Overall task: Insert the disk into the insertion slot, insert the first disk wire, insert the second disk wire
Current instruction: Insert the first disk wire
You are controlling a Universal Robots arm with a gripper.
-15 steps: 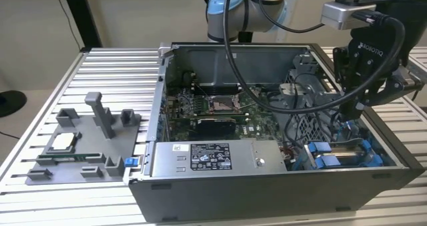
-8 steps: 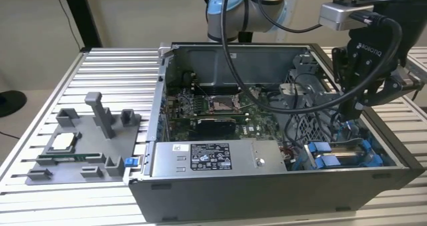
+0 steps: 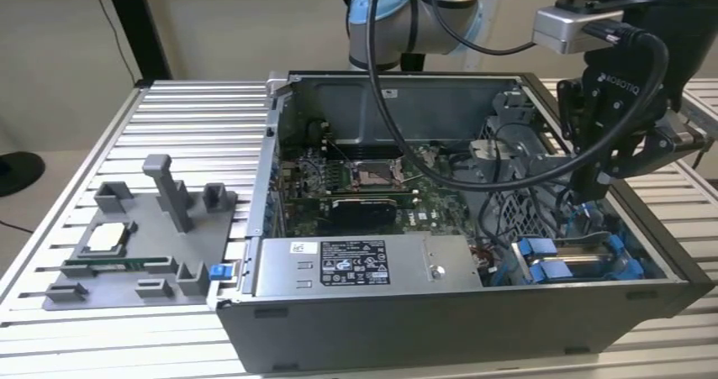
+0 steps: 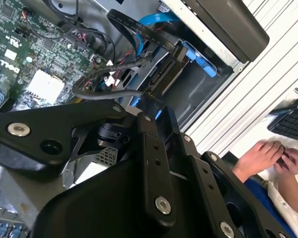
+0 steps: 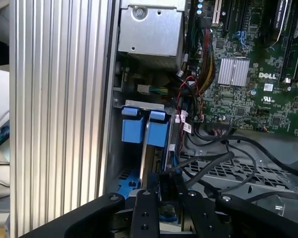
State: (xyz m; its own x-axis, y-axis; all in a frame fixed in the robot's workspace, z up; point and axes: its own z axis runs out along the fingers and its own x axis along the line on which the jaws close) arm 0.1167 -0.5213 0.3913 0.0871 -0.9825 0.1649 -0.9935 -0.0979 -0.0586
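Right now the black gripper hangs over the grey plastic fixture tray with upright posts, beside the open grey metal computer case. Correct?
No. In the exterior view the black gripper hangs inside the open grey metal computer case, above the grey drive bay with blue plastic clips. The grey plastic fixture tray does sit beside the case.

An open grey computer case (image 3: 449,328) is sitting on the ribbed metal counter (image 3: 191,110), toward its edge at the exterior view's right. Inside, a green motherboard (image 3: 371,186) is lying flat, and a grey power supply (image 3: 359,265) is resting along the near wall. A grey fixture tray (image 3: 107,282) is lying just beside the case, toward the opposite edge. A person's hands (image 4: 268,154) are resting near a black keyboard (image 4: 294,124).
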